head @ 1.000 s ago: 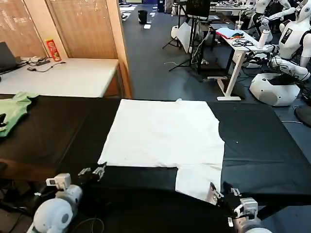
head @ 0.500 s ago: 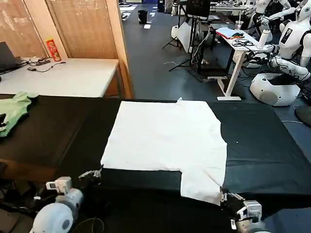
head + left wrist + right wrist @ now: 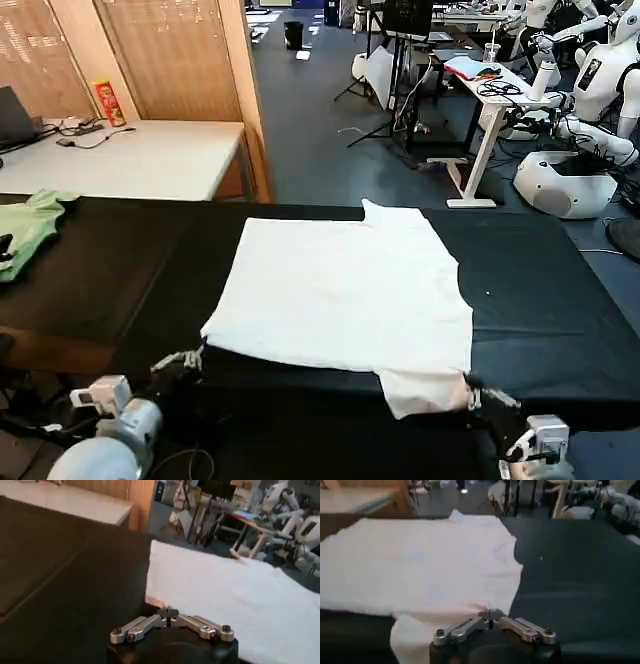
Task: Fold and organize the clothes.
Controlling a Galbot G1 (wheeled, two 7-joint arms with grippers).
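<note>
Black cloth covers the counter [image 3: 540, 300], which stands in a busy lab with a pale desk and a wooden partition behind it and other robots off to the right. Spread flat across the counter's middle lies the white T-shirt [image 3: 345, 290], plain side up with no print to be seen, its near hem running along the counter's front edge and one short flap hanging over that edge on the right. The left hand [image 3: 185, 360] sits at the shirt's near left corner, and in the left wrist view its fingers are clenched together right at the cloth's edge [image 3: 169, 613]; it looks to be pinching that corner, though the grip itself is partly hidden. The right hand [image 3: 480, 397] is at the near right corner beside the hanging flap, and the right wrist view shows its fingers closed on the white fabric [image 3: 490, 614]. A light green garment [image 3: 28, 228] lies bunched at the counter's far left, well apart from the shirt. By my reading the task is at an early stage: the shirt is laid out and fairly smooth, both near corners appear to be in hand, but no fold has been made yet. What remains is every fold, then setting the finished bundle neatly in place.
</note>
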